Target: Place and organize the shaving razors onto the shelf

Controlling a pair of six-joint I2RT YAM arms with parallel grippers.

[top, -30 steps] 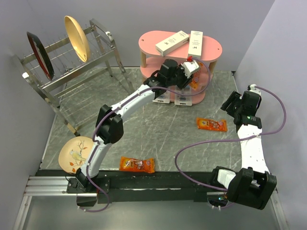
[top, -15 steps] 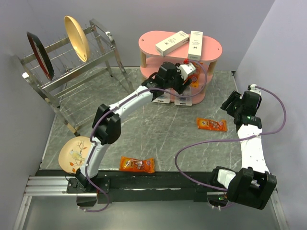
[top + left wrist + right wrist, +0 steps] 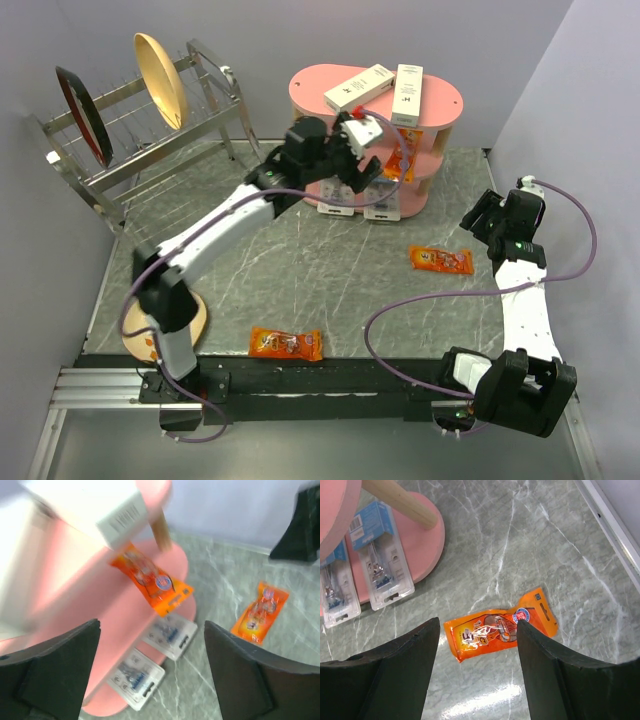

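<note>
I see the pink shelf (image 3: pixel 425 549) ahead-left of my right pincer (image 3: pixel 478 630), blue-and-white carded shaving razors (image 3: pixel 381 562) on its edge, an orange snack packet (image 3: pixel 500 629) beneath the pincer's black fingers (image 3: pixel 395 675), and a grey, white-veined table (image 3: pixel 545 545)

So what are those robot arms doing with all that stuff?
They are tidying snacks onto the pink shelf. The two razor packs lie side by side on its bottom board, with their ends poking over the edge. The left tool is open and empty, up by the front of the shelf. The right tool hangs open over an orange snack packet on the table, holding nothing.
</note>
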